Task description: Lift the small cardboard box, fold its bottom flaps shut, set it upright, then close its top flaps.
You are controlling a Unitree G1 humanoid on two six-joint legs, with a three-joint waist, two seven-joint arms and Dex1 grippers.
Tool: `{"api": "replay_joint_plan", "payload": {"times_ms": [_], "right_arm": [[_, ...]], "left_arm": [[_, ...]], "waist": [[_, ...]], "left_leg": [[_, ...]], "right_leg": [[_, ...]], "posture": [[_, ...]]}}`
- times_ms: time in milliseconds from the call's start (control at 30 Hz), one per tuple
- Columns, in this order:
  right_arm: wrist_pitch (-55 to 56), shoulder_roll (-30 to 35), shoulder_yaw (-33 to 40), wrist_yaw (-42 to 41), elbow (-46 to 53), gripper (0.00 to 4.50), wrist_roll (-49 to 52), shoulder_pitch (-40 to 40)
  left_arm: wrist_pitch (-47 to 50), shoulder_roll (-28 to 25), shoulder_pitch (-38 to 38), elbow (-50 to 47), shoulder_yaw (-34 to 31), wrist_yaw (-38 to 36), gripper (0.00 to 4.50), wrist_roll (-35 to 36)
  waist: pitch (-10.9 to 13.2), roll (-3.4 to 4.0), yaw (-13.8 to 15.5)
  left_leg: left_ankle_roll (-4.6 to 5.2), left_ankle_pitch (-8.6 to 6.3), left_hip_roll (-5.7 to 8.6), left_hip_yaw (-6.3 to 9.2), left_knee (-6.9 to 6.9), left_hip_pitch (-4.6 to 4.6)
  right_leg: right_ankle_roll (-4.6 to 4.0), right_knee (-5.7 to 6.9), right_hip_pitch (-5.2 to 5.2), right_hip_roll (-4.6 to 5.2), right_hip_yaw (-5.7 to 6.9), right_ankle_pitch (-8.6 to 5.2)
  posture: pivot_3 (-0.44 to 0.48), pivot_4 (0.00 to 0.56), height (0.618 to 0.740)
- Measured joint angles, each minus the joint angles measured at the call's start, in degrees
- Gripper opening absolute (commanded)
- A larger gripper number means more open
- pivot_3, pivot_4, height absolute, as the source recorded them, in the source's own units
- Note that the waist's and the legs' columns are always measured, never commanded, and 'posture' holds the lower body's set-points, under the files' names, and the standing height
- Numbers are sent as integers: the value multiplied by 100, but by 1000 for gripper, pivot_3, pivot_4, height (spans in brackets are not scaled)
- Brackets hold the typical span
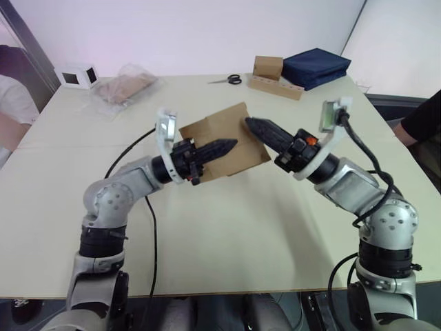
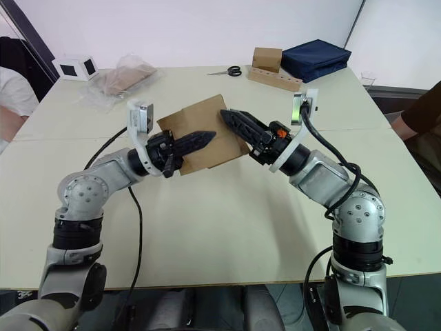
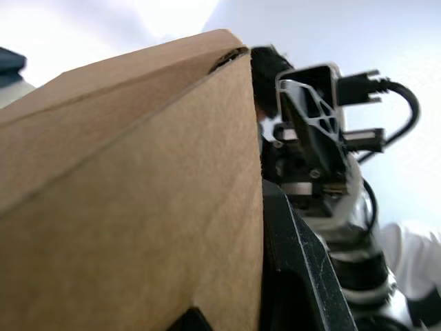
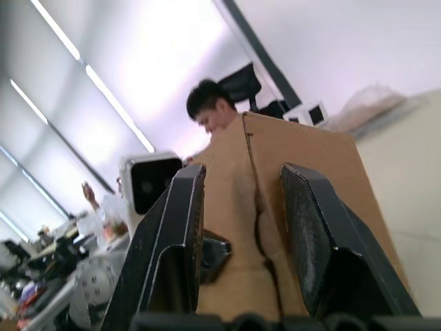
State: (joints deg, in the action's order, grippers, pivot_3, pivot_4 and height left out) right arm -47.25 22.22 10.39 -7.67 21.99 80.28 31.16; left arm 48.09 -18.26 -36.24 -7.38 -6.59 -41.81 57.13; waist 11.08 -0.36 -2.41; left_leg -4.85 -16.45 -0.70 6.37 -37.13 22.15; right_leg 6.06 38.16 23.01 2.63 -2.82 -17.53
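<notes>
Claws, two: left claw [image 1: 219, 147] and right claw [image 1: 262, 129], part-open, press one small cardboard box [image 1: 224, 140] between them.

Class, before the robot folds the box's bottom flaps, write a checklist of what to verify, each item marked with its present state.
1. Box lifted off the table: ok.
2. Left tool against the box's near face: ok.
3. Right tool at the box's right edge: ok; open, fingers in front of the cardboard.
4. Bottom flaps shut: cannot tell.
5. Box held securely: cannot tell.
6. Scissors and bag away from the box: ok.
</notes>
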Motion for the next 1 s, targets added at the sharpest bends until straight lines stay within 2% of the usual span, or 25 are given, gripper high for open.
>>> {"api": "replay_joint_plan", "payload": {"times_ms": [167,267,433,600,700,800,933,1000], "right_arm": [[-17,-358,-318,266,4,1725,113,40],[26,-478,-330,403,1,1725,87,48],[27,-442,-333,424,2,1725,92,48],[-33,218,23,262,19,1725,350,53],[-161,900,445,-91,20,1725,745,35],[-248,1285,711,-381,17,1725,950,-51],[-596,2156,1065,-1075,-362,1725,1032,-600],[-658,2247,1168,-1253,-532,1725,978,-735]], "left_arm": [[-22,362,-165,185,-190,507,0,57],[-21,449,-242,224,-418,694,0,220],[18,444,-240,203,-447,702,0,272],[266,-11,-69,94,-429,358,0,388],[650,-432,25,45,-441,-66,0,701],[812,-642,26,20,-443,-304,0,872],[1180,-1075,41,-16,-400,-855,0,1123],[1263,-1156,28,-8,-438,-946,0,1196]], "waist": [[0,0,-10],[0,0,-8],[0,0,-10],[0,0,-10],[0,1,-9],[0,1,-6],[1,0,13],[1,1,8]], "left_leg": [[-2,2,-1,1,-2,15],[-3,2,0,0,-6,18],[-3,2,0,0,-6,18],[-2,2,0,0,-4,18],[-1,1,0,0,-3,19],[-1,1,0,0,-4,19],[-1,1,2,-1,-4,20],[0,1,2,-3,-5,20]], "right_leg": [[0,10,21,-1,0,0],[0,8,21,1,0,1],[0,9,21,0,0,1],[0,8,21,0,0,0],[0,7,21,-1,1,0],[0,7,19,-1,1,0],[0,4,19,-1,1,0],[0,4,18,0,0,0]], "posture": [[0,150,740],[0,150,740],[0,150,740],[0,150,740],[0,150,740],[0,150,740],[0,150,740],[0,150,740]]}}
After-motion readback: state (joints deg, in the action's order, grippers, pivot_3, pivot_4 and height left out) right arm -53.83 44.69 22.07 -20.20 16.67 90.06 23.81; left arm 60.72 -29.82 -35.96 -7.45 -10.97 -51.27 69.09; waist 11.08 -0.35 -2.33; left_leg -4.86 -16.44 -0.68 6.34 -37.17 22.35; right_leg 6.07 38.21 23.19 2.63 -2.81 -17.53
